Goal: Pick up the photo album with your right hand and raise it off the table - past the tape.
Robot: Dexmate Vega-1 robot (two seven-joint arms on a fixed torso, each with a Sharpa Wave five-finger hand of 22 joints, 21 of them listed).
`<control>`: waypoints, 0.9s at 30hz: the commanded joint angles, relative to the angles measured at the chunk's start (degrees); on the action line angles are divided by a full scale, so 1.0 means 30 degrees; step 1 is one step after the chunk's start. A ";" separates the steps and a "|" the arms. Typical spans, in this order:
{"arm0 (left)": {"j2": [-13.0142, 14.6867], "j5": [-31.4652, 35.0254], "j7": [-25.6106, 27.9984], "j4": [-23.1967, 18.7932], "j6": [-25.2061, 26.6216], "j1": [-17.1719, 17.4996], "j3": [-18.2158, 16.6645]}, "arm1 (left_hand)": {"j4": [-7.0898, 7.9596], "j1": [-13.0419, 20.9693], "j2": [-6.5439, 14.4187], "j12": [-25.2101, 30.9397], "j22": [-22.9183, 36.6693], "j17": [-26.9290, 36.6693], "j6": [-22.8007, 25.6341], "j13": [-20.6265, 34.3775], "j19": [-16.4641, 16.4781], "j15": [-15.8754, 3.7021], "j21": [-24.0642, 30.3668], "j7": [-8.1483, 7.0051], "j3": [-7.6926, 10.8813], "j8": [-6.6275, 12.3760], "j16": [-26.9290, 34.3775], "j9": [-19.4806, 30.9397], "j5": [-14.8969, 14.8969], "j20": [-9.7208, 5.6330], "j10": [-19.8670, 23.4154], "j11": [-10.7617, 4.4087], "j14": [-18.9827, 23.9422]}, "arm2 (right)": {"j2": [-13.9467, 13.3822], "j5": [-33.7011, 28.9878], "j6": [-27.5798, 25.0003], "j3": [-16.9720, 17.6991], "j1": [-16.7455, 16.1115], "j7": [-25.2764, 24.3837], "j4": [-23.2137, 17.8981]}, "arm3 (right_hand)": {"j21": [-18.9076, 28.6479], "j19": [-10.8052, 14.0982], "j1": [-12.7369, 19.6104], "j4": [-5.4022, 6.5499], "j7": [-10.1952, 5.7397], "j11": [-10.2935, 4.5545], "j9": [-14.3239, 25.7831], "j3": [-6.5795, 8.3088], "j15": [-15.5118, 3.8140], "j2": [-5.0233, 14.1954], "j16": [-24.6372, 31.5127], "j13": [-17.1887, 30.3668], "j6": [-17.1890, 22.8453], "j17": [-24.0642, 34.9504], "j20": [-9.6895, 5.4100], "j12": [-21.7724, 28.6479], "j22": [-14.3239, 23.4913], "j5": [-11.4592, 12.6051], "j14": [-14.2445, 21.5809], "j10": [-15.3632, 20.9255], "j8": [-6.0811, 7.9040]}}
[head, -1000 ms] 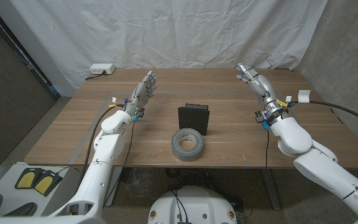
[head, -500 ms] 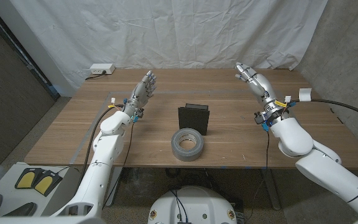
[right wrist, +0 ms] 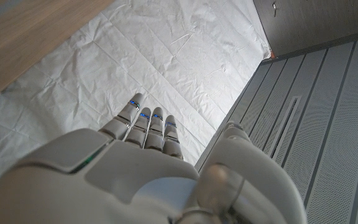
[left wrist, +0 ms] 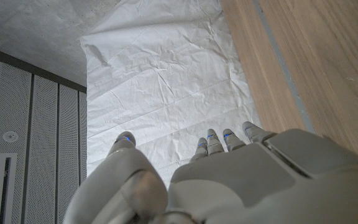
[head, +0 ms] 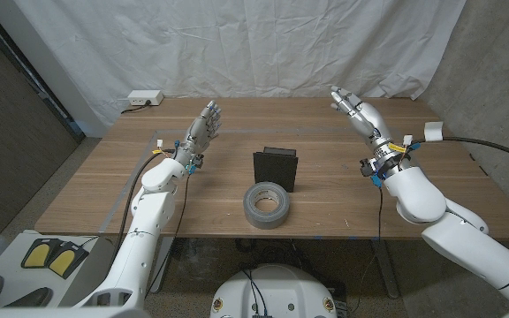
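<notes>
A dark photo album [head: 276, 169] stands upright at the middle of the wooden table [head: 104, 185]. Just in front of it, toward me, lies a grey roll of tape [head: 266, 205]. My right hand [head: 359, 112] is raised above the table's far right part, well to the right of the album, fingers straight and apart, holding nothing. My left hand [head: 203, 128] is raised over the far left part, fingers extended, empty. The wrist views show the palm sides of my left hand [left wrist: 229, 180] and right hand [right wrist: 142, 168] against the white cloth.
A white power strip [head: 144, 99] lies at the table's far left corner. A white cloth backdrop [head: 237, 44] hangs behind the table. A black cable [head: 493, 146] runs off to the right by my right arm. Lines of pale tape [head: 162, 134] mark the tabletop.
My right hand has drifted slightly left and away from me. The left hand, the album and the tape have not moved.
</notes>
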 commanded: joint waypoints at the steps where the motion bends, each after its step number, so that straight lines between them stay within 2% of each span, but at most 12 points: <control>1: -0.0025 -0.0006 -0.0098 0.0092 -0.0026 -0.0067 -0.0019 | -0.0014 0.0212 0.0049 0.0086 0.0078 0.0099 -0.0006 0.0081 -0.0081 -0.0029 -0.0071 -0.0033 -0.0105 0.0056 0.0047 0.0110 -0.0024 -0.1698 -0.0027 0.0007 0.0006 | -0.0305 -0.0691 -0.0995 0.0232 -0.0531 -0.0500 -0.1104 | -0.0137 0.0126 0.0331 -0.0175 0.0068 0.0148 0.0094 0.0045 0.0053 -0.0031 0.0010 0.0110 -0.0071 0.0017 -0.0005 0.0009 0.0019 -0.0038 0.0065 0.0055 -0.0009; 4: -0.0021 0.0044 -0.0088 0.0179 -0.0081 -0.0112 0.0015 | -0.0014 0.0221 0.0055 0.0079 0.0078 0.0100 -0.0011 0.0081 -0.0104 -0.0017 -0.0079 -0.0029 -0.0118 0.0052 0.0047 0.0111 -0.0029 -0.1607 -0.0041 0.0025 0.0002 | -0.0439 -0.0926 -0.1243 0.0298 -0.0704 -0.0625 -0.1439 | -0.0144 0.0166 0.0373 -0.0213 0.0073 0.0162 0.0094 0.0047 0.0046 -0.0050 0.0009 0.0110 -0.0024 0.0013 0.0018 0.0009 0.0020 -0.0042 0.0076 0.0060 0.0008; 8: -0.0043 -0.0027 -0.0153 0.0184 -0.0151 -0.0115 0.0002 | -0.0018 0.0251 0.0070 0.0102 0.0076 0.0098 0.0015 0.0080 0.0017 0.0008 -0.0036 -0.0007 -0.0145 0.0056 0.0066 0.0110 -0.0041 -0.1863 0.0025 0.0074 0.0058 | -0.0513 -0.1443 -0.1677 0.0323 -0.0889 -0.0989 -0.1877 | -0.0158 0.0263 0.0507 -0.0304 -0.0024 0.0103 0.0094 0.0093 0.0037 -0.0024 0.0035 0.0111 0.0136 0.0004 0.0024 0.0049 0.0021 -0.0044 0.0171 0.0172 0.0066; 13: -0.0002 -0.0043 -0.0193 0.0101 -0.0101 -0.0076 -0.0008 | -0.0023 0.0273 0.0080 0.0103 0.0073 0.0096 0.0046 0.0080 0.0044 -0.0044 -0.0030 0.0020 -0.0161 0.0065 0.0071 0.0110 -0.0047 -0.1938 0.0034 0.0094 0.0082 | -0.0645 -0.1901 -0.1909 0.0325 -0.1062 -0.1208 -0.2253 | -0.0197 0.0354 0.0705 -0.0440 -0.0128 -0.0004 0.0089 0.0156 -0.0002 0.0003 0.0049 0.0110 0.0388 -0.0008 0.0057 0.0095 0.0024 -0.0049 0.0267 0.0321 0.0145; 27: 0.0010 0.0025 -0.0089 -0.0004 -0.0047 -0.0067 -0.0037 | -0.0029 0.0322 0.0112 0.0071 0.0069 0.0096 0.0012 0.0080 -0.0016 -0.0052 -0.0062 0.0007 -0.0200 0.0043 0.0045 0.0109 -0.0066 -0.1869 -0.0030 0.0035 0.0026 | -0.1010 -0.2718 -0.2269 0.0048 -0.0922 -0.1193 -0.2767 | -0.0296 0.0484 0.1027 -0.0691 -0.0311 0.0083 0.0080 0.0230 0.0044 -0.0017 0.0044 0.0108 0.0633 -0.0022 0.0101 0.0102 0.0031 -0.0072 0.0378 0.0416 0.0179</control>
